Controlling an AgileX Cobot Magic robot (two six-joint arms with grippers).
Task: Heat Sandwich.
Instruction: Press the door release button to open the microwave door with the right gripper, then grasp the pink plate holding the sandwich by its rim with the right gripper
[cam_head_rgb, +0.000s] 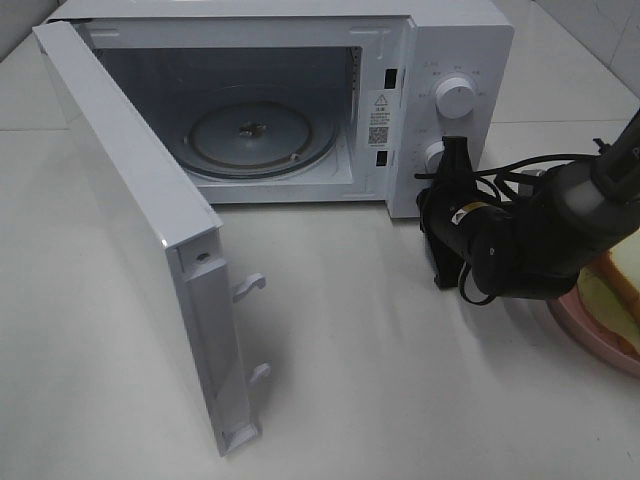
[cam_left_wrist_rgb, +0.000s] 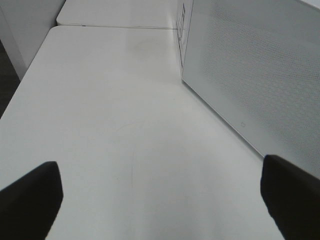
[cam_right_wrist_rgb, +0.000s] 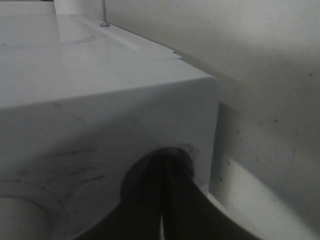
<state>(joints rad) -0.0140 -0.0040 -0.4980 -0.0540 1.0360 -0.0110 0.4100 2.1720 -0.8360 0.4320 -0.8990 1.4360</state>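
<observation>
Sandwich (cam_head_rgb: 618, 290): one, on one pink plate (cam_head_rgb: 590, 335), at four o'clock from the single microwave (cam_head_rgb: 460, 40) and half hidden by the right arm. The right gripper (cam_head_rgb: 452, 150) is pressed together, its tips at the lower of two knobs (cam_head_rgb: 456, 98). The door (cam_head_rgb: 130, 220) stands wide open towards eight o'clock and the turntable (cam_head_rgb: 250, 135) is bare. The left gripper (cam_left_wrist_rgb: 160, 200) is spread wide over the table (cam_left_wrist_rgb: 125, 100), beside the door.

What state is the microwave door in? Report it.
Open. The microwave door stands wide to the left, baring the cavity and its glass turntable, which carries nothing.
</observation>
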